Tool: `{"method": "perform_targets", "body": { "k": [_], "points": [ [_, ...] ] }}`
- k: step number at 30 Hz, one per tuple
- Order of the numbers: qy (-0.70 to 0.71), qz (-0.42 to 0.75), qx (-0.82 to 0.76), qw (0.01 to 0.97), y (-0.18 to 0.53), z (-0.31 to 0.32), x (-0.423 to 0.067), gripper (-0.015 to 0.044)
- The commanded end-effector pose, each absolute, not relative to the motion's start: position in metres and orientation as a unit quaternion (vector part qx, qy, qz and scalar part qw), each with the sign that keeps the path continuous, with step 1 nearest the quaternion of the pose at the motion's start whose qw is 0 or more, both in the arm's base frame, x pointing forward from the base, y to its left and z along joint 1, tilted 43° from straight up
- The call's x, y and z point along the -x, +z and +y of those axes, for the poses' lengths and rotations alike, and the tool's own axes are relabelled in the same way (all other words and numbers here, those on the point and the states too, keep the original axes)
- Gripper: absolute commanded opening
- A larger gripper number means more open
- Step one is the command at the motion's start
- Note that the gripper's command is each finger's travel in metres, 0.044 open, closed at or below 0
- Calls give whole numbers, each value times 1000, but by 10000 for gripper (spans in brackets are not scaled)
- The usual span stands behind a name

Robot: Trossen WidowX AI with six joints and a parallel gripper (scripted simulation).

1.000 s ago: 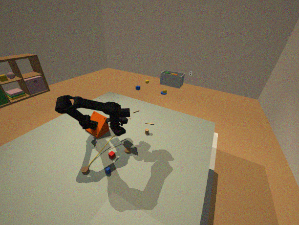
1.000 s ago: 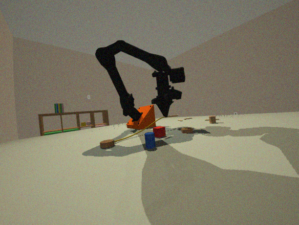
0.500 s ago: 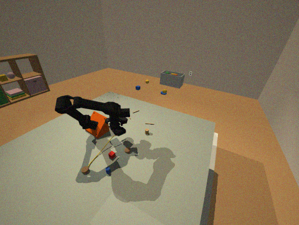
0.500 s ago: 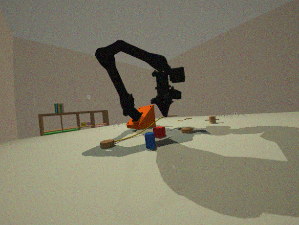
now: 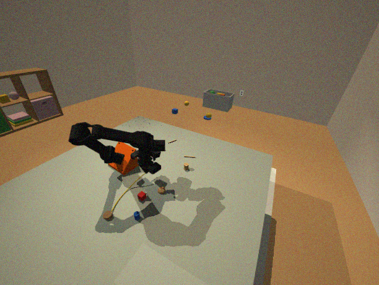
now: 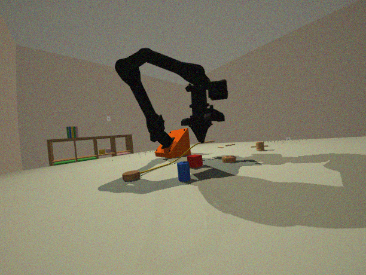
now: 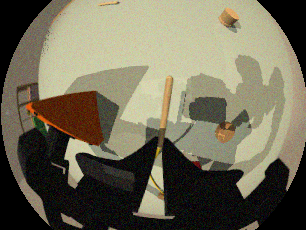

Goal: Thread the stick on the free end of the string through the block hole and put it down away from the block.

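My gripper (image 5: pixel 148 171) (image 6: pixel 202 141) (image 7: pixel 160 140) is shut on the thin wooden stick (image 6: pixel 210 141) (image 7: pixel 167 102) near its string end, above the table. The stick points away from the fingers; in the top view the arm hides it. The yellow string (image 5: pixel 124 193) (image 6: pixel 176 159) rises in a slack curve from the round wooden button (image 5: pixel 108 215) (image 6: pixel 131 176) to the fingertips. I cannot make out a block with a hole in any view. A low round wooden piece (image 5: pixel 161 190) (image 6: pixel 229 159) (image 7: pixel 225 131) lies near the gripper; no hole can be told on it.
A red cube (image 5: pixel 142 196) (image 6: pixel 195 161) and a blue cylinder (image 5: pixel 137 215) (image 6: pixel 183 171) stand near the string. A wooden cylinder (image 5: pixel 186 166) (image 6: pixel 259 146) (image 7: pixel 229 17) and loose sticks (image 5: pixel 189 157) (image 6: pixel 230 144) (image 7: pixel 108 4) lie farther off. The orange wedge (image 5: pixel 124 155) (image 6: pixel 180 143) (image 7: pixel 75 115) is at the arm's base.
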State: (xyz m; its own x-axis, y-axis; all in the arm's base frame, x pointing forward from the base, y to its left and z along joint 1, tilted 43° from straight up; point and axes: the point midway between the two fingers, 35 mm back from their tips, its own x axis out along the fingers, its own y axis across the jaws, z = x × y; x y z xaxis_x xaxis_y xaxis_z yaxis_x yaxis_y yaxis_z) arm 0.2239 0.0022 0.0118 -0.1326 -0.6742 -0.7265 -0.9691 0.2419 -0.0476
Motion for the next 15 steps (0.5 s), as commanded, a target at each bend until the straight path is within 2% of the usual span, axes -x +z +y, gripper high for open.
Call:
{"method": "perform_targets", "body": {
  "k": [1,15],
  "points": [
    [239,712,579,318,17,0,-230,0],
    [297,699,593,268,27,-10,-237,0]
  ]
}}
